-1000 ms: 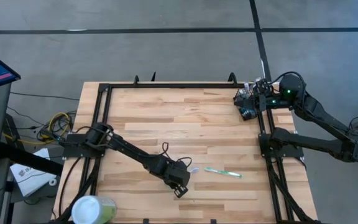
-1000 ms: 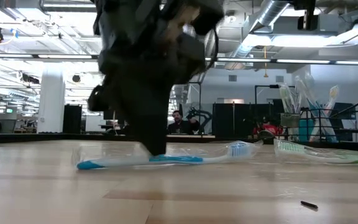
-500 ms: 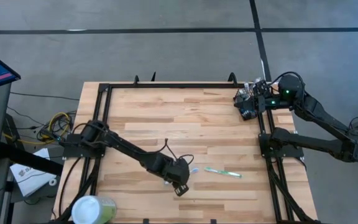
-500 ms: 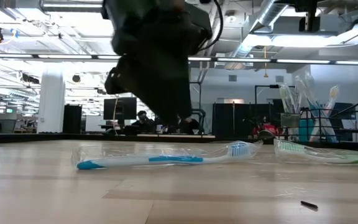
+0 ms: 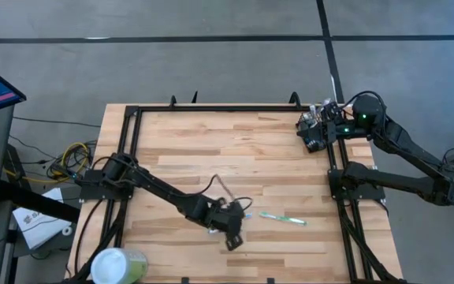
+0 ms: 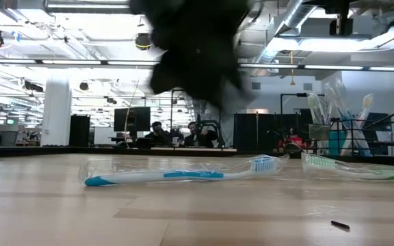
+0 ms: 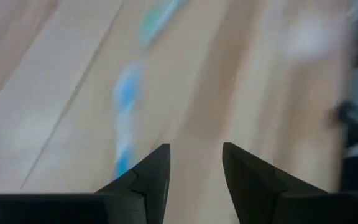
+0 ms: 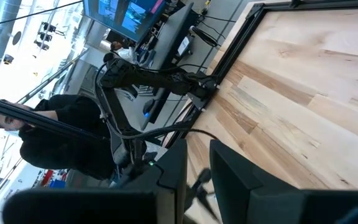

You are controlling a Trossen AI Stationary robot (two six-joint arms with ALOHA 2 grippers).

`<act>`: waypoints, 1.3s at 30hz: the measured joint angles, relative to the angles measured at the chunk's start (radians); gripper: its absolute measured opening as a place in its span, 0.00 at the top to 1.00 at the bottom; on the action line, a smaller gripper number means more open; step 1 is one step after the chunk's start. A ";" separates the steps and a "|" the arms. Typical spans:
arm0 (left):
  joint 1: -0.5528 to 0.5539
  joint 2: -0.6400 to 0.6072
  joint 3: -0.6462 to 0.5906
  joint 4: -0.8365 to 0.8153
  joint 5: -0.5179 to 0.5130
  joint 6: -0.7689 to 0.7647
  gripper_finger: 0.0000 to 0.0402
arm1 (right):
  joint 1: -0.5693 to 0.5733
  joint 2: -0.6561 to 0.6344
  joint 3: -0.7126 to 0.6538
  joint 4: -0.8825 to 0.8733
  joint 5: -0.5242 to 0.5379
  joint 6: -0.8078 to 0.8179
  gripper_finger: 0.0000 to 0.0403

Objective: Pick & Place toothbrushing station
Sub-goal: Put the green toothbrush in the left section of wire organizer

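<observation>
A blue-and-white toothbrush (image 6: 183,175) in clear wrap lies flat on the wooden table, partly under my left gripper (image 5: 233,225). That gripper hovers open above the brush and slants down; nothing is between its fingers (image 7: 196,149). A green toothbrush (image 5: 282,218) lies just to the right of it. The toothbrushing station (image 6: 318,131), a small dark holder with brushes standing in it, shows at the table's far right. My right gripper (image 5: 312,130) waits raised at the far right corner, its fingers a narrow gap apart (image 8: 197,155).
A pale-green cup with a white lid (image 5: 118,266) stands at the near left corner. A black frame (image 5: 132,118) runs along the table's edges. A tiny dark bit (image 6: 340,224) lies near the front. People sit in the room behind the table.
My left gripper was shut by the blue toothbrush's handle, with its tips down at the table. It has opened and risen clear, rolling and tipping as it went. The toothbrush lies where it was.
</observation>
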 joint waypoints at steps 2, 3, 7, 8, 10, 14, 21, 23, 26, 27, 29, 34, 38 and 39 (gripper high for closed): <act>0.016 0.000 0.002 0.103 -0.002 0.056 0.64 | 0.000 0.000 0.000 0.000 0.000 0.000 0.85; 0.029 0.000 0.001 0.128 -0.002 0.074 0.64 | 0.000 0.000 0.000 0.000 0.000 0.000 0.85; 0.094 0.000 0.000 0.173 -0.002 0.124 0.64 | 0.000 0.000 0.000 0.000 0.000 0.000 0.85; 0.109 0.000 0.000 0.180 0.007 0.136 0.64 | 0.000 0.000 0.000 0.000 0.000 0.000 0.85; 0.140 0.000 0.000 0.212 0.037 0.154 0.64 | 0.000 0.000 0.000 0.000 0.000 0.000 0.85; 0.182 0.000 0.000 0.284 0.098 0.140 0.64 | 0.000 0.000 0.000 -0.002 -0.011 -0.001 0.85; 0.184 0.000 -0.001 0.282 0.121 0.064 0.65 | 0.030 -0.010 0.001 -0.167 -0.206 -0.129 0.85; 0.175 0.000 -0.001 0.263 0.121 0.029 0.66 | 0.072 -0.027 0.001 -0.255 -0.193 -0.171 0.85; 0.158 0.000 -0.001 0.218 0.120 -0.023 0.68 | 0.160 -0.028 0.002 -0.353 -0.073 -0.208 0.89; 0.150 0.000 -0.001 0.200 0.120 -0.037 0.69 | 0.193 -0.026 0.001 -0.376 -0.023 -0.209 0.91; 0.134 0.000 -0.001 0.163 0.118 -0.065 0.72 | 0.261 -0.026 0.000 -0.388 0.055 -0.210 0.97; 0.092 0.000 -0.001 0.124 0.083 -0.089 0.79 | 0.477 -0.025 0.000 -0.388 0.197 -0.124 0.98; 0.070 -0.001 -0.002 0.124 0.082 -0.089 0.86 | 0.673 -0.003 0.000 -0.389 0.424 0.004 0.99; 0.065 -0.006 -0.006 0.124 0.075 -0.086 0.88 | 0.721 0.004 0.000 -0.389 0.462 0.024 1.00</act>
